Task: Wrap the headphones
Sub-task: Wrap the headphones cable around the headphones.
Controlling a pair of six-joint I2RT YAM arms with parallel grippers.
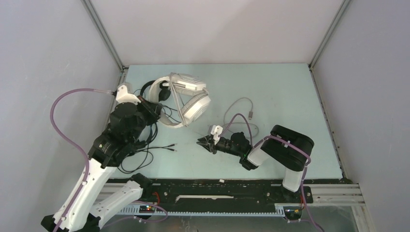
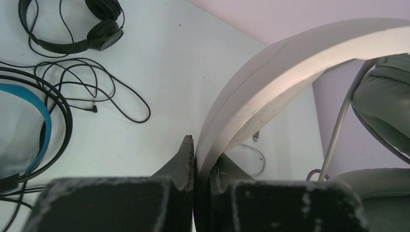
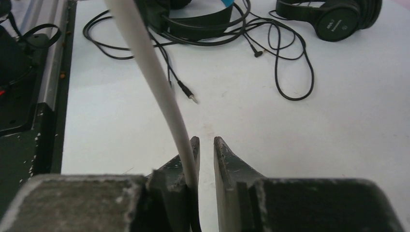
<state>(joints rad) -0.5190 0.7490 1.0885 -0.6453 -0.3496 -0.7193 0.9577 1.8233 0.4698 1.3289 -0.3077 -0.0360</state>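
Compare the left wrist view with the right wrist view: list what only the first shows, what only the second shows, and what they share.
Left wrist only: the left gripper shut on the white headset's broad plastic headband, with its grey padded ear cushions alongside. Right wrist only: the right gripper, jaws slightly apart, one finger against the pale cable, plus the table's black edge rail. Both: the slim black headset, the bulkier black headset with blue-lined headband, loose black cable ending in a jack plug, and some pale cable.
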